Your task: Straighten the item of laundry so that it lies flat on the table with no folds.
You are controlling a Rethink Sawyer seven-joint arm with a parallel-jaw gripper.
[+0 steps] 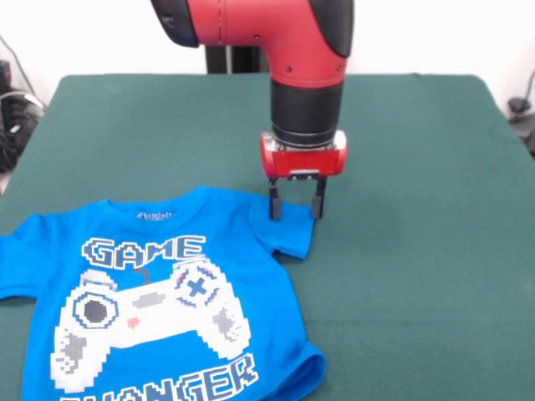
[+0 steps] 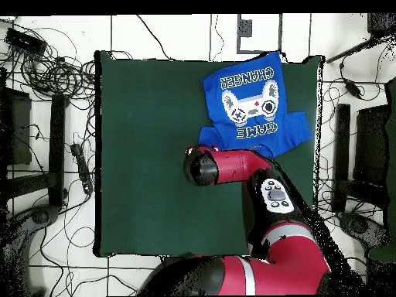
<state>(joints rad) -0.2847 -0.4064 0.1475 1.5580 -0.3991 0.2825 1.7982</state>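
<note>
Bright, even light; soft shadows, mild blur.

White wall (image 1: 435, 33) behind, plain, evenly lit. Pale tiled floor (image 2: 178, 35) with dark grout lines all round in overhead view. Tangled black cables (image 2: 54, 69) heaped on floor at left, more cables (image 2: 344, 85) at right. Dark equipment (image 1: 12, 117) at left edge in front view, cables trailing off it.
</note>
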